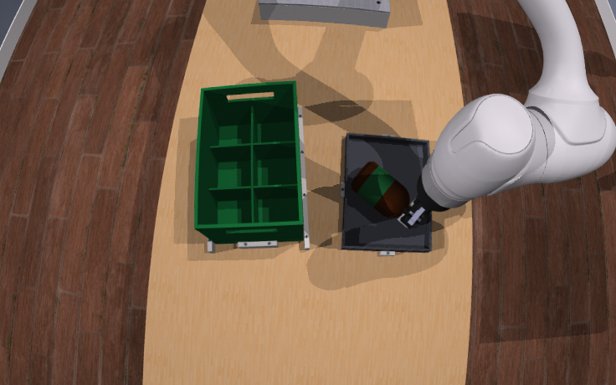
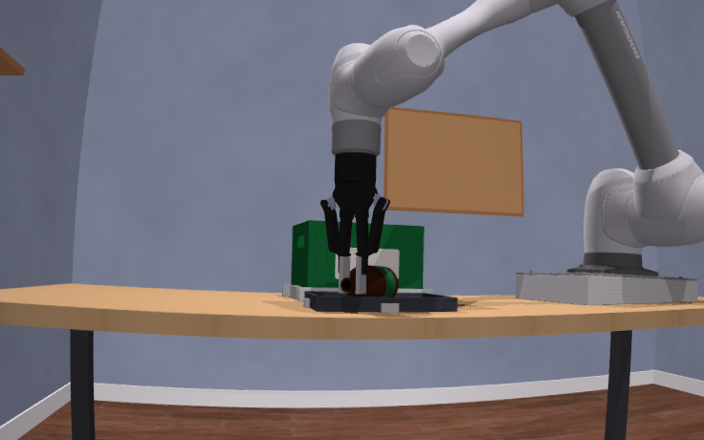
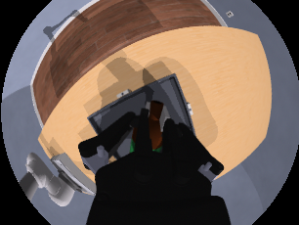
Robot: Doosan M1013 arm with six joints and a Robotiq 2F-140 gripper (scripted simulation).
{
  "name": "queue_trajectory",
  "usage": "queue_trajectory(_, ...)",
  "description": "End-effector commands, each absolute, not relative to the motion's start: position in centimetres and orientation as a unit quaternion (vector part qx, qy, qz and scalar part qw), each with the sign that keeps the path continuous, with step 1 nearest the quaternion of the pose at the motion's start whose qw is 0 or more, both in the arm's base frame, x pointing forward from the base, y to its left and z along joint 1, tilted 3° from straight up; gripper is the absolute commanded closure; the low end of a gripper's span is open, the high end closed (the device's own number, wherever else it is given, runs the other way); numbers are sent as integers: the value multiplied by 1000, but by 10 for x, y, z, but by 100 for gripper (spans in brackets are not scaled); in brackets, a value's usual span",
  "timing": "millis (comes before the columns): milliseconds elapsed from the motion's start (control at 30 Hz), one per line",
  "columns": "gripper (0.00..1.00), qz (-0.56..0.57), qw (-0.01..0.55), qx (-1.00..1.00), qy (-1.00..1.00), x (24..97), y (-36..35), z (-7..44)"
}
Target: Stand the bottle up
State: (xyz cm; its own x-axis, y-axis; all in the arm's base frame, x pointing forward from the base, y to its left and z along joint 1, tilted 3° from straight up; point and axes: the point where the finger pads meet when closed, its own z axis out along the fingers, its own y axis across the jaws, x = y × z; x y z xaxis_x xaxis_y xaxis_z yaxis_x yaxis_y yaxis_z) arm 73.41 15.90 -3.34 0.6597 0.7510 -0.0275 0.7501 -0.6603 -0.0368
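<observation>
Top view shows our gripper (image 1: 410, 218) clamped on the neck end of the brown bottle (image 1: 380, 188), which lies on its side in the dark tray (image 1: 387, 241) at the middle right of the frame. The bottle runs diagonally, its base toward the upper left of the tray and its neck toward the lower right, where our fingers close on it. Its green label wraps the middle of the body.

To the left of the tray, near but apart from it, stands the green crate (image 1: 248, 230), its six compartments holding nothing we can see. Both rest on the light wooden table (image 1: 234, 310).

From the exterior view we see our gripper (image 2: 353, 284) coming straight down from above, fingers (image 2: 344, 272) narrowed around the bottle (image 2: 377, 281) neck, with the body pointing to the right of the frame. The bottle looks level or nearly so, low in the tray (image 2: 426, 303), and we cannot tell whether it has lifted off the tray floor. The crate (image 2: 311, 246) stands behind it.

We judge the grasp is made, so the first part is done. What remains is the main work: raising the neck so the bottle pivots onto its base, setting it upright inside the tray, then releasing and backing away without tipping it.
</observation>
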Motion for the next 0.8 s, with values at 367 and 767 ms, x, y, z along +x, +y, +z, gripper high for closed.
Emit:
queue_trajectory(367, 90, 20, 11, -911, -412, 734, 159, -28)
queue_trajectory(767, 90, 20, 11, -911, -412, 735, 159, -21)
